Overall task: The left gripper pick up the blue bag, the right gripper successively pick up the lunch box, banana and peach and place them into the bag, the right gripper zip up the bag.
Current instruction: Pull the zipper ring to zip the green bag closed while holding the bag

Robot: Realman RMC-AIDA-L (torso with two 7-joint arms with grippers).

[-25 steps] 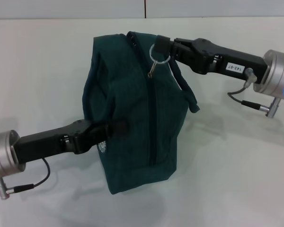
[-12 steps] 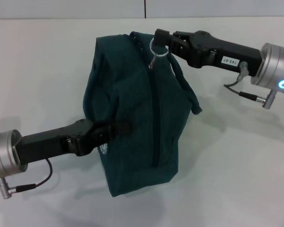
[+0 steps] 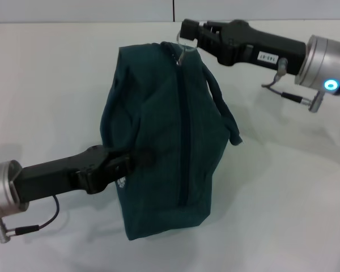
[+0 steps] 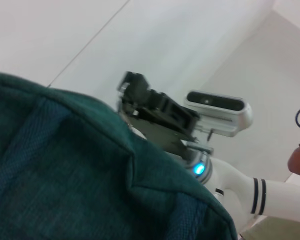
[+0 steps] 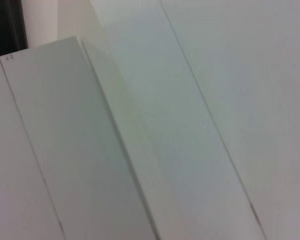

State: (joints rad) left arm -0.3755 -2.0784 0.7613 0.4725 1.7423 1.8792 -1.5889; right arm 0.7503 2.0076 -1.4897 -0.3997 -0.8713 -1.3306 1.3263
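from the head camera i see the blue bag, dark teal in colour, standing bulky on a white table, roughly centre and nearer my left. bare tabletop lies open on the right side and along the near edge; the table's far edge runs just behind the bag's top. a zip line runs down the bag's middle face and looks closed, and a strap hangs loose down its right side.

my left gripper reaches in low from the left, arm nearly level, its fingers clamped on the fabric of the bag's left face. my right gripper comes in from the upper right, arm nearly level, pinched shut on the zip's ring pull at the bag's far top corner.

the left wrist camera shows teal cloth close up with the right gripper beyond it. the right wrist camera shows only pale panels.
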